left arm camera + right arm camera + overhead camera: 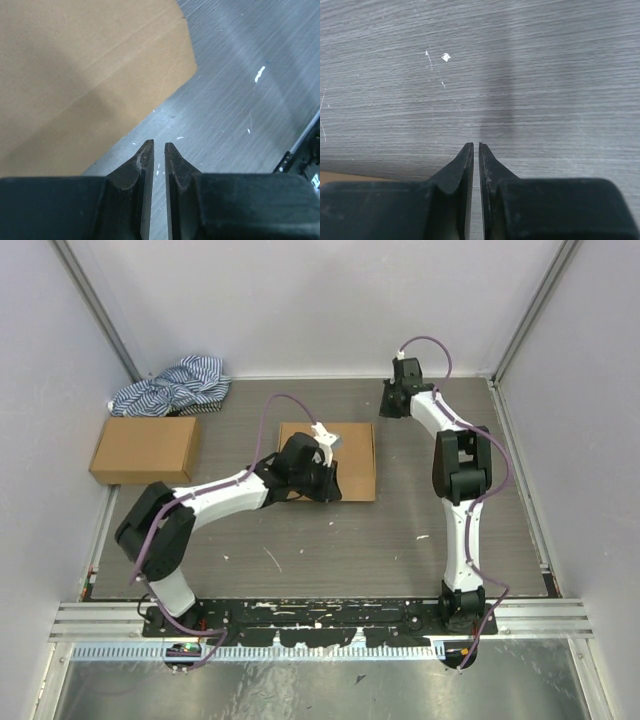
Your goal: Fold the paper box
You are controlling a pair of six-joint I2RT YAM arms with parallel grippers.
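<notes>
Left end effector [159, 148]: tips all but closed, slim gap, nothing held. Poised over bare bench [420, 540] by the near edge of the box [350, 455]. Box just beyond the tips, mid-bench, flat, seemingly closed up, slightly longer left to right. Right end effector [476, 146]: likewise nearly closed, empty, just off the back right corner of box. Left arm nearer, so likelier for any next press.

Grey table [400, 530]: paper box [355, 465], carton [145, 448], striped cloth [172, 387].

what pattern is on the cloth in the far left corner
Blue-and-white stripes on the crumpled cloth, clearest in the top external view.
</notes>
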